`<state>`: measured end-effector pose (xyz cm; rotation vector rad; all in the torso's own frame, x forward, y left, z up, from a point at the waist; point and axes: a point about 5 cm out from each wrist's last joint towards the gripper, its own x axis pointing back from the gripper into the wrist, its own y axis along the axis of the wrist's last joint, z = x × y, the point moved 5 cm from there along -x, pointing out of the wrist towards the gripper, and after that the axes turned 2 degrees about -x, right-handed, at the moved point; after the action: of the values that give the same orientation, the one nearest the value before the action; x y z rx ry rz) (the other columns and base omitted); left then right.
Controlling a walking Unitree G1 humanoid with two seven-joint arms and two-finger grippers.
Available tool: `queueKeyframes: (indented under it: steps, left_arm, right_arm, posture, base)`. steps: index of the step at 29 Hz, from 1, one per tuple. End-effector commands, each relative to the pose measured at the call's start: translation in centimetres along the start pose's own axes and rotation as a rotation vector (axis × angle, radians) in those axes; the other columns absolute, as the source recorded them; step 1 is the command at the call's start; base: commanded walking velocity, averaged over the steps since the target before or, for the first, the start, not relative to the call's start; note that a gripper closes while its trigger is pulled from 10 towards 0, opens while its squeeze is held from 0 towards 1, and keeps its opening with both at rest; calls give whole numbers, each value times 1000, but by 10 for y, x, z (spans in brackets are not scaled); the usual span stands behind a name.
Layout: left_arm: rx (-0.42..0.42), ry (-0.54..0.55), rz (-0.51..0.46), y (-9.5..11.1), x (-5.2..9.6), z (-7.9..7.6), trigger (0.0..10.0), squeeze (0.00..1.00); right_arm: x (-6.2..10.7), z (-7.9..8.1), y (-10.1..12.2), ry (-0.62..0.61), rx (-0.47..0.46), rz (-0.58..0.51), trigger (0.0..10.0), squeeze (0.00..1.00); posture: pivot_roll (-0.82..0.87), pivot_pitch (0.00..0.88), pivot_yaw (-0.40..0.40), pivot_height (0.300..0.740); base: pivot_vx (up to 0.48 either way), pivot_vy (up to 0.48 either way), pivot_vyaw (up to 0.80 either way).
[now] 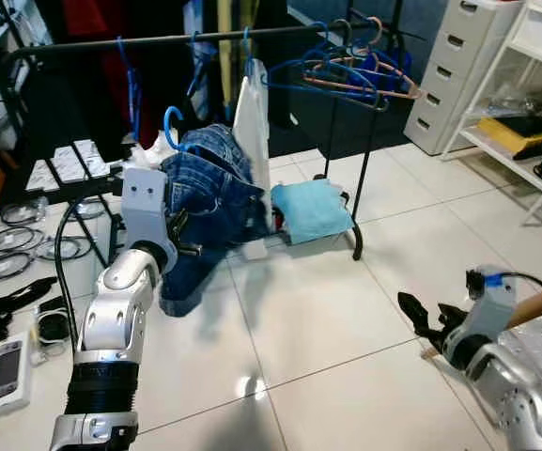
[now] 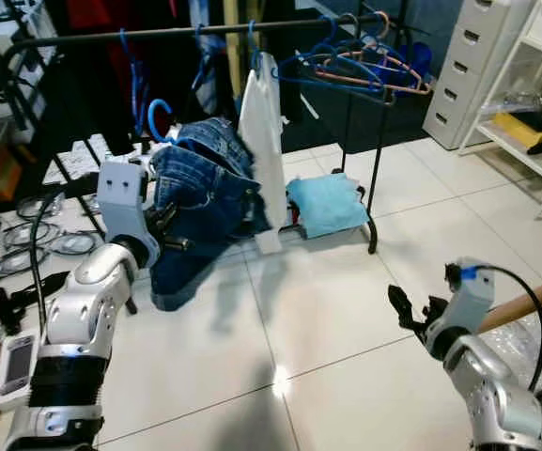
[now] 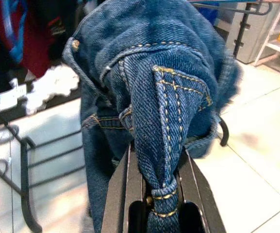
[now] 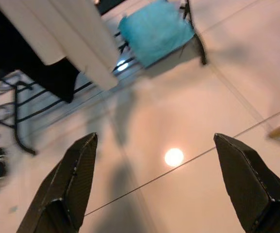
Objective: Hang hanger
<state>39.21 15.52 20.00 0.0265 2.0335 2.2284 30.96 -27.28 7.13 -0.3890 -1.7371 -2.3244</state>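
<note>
A pair of blue jeans (image 1: 209, 193) hangs on a blue hanger whose hook (image 1: 169, 120) rises just below the black rail of the clothes rack (image 1: 148, 40). My left gripper (image 1: 186, 240) is raised in front of the rack and shut on a fold of the jeans (image 3: 164, 121). The hook is under the rail and not on it. My right gripper (image 1: 423, 319) is low over the tiled floor to the right, and its fingers (image 4: 74, 177) stand wide apart with nothing between them.
A white garment (image 1: 252, 117) and several empty hangers (image 1: 350, 70) hang on the rail. A teal cloth (image 1: 310, 209) lies on the rack's base. Cables and devices (image 1: 17, 249) litter the floor at left. A drawer cabinet (image 1: 454, 66) and white shelf (image 1: 524, 127) stand at right.
</note>
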Motion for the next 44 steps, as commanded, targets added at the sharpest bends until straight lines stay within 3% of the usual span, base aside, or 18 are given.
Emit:
queueKeyframes:
  steps: [1,9,11,13,19,27,35,36,37,38,39,40,41,43,44]
  left_arm:
    - [-28,49,-65,12,2,14,10000,0]
    - [-63,97,-127,28,-2,21,10000,0]
    - [-67,138,-168,38,-3,31,10000,0]
    - [-69,150,-178,42,-3,34,10000,0]
    - [-81,194,-212,54,-4,46,10000,0]
    - [-88,205,-240,62,-4,50,10000,0]
    - [-95,127,-232,53,-6,32,10000,0]
    - [-87,74,-238,53,-6,23,10000,0]
    - [-80,-38,-250,53,-5,3,10000,0]
    - [-80,-38,-250,53,-5,3,10000,0]
    - [-74,-117,-258,53,-3,-10,10000,0]
    - [-74,-117,-258,53,-3,-10,10000,0]
    - [-61,-193,-268,54,0,-22,10000,0]
    - [-57,-210,-272,54,2,-23,10000,0]
    - [-43,-194,-277,55,3,-14,10000,0]
  right_arm:
    - [-3,7,-6,21,20,11,10000,0]
    - [1,2,-32,40,33,46,10000,0]
    - [2,1,-53,51,28,68,10000,0]
    - [3,2,-59,60,29,77,10000,0]
    - [4,-1,-65,54,45,62,10000,0]
    - [4,-5,-68,38,39,55,10000,0]
    - [7,-13,-90,8,42,101,10000,0]
    - [8,-14,-93,5,40,107,10000,0]
    - [10,-16,-97,1,39,114,10000,0]
    - [10,-16,-97,1,39,114,10000,0]
    - [11,-17,-99,-1,39,118,10000,0]
    - [11,-17,-99,-1,39,118,10000,0]
    - [11,-17,-101,-2,39,121,10000,0]
    - [12,-18,-102,-2,38,122,10000,0]
    - [12,-18,-103,-2,35,120,10000,0]
  posture:
    - [-116,110,30,740]
    - [-114,101,30,740]
    - [-113,93,29,740]
    - [-113,93,29,740]
    - [-112,84,33,740]
    - [-111,85,34,740]
    - [-109,98,35,740]
    - [-109,100,35,740]
    - [-109,102,35,740]
    - [-109,102,35,740]
    - [-109,102,35,740]
    - [-109,102,35,740]
    - [-110,102,37,740]
    - [-110,102,37,740]
    - [-110,103,40,740]
  base:
    - [480,0,769]
    - [453,0,479]
    - [414,0,0]
    - [416,0,0]
    - [409,0,667]
    - [407,0,513]
    - [391,0,0]
    - [382,0,0]
    - [360,0,0]
    - [360,0,0]
    - [360,0,0]
    - [360,0,0]
    - [345,0,0]
    - [330,0,0]
    - [315,0,0]
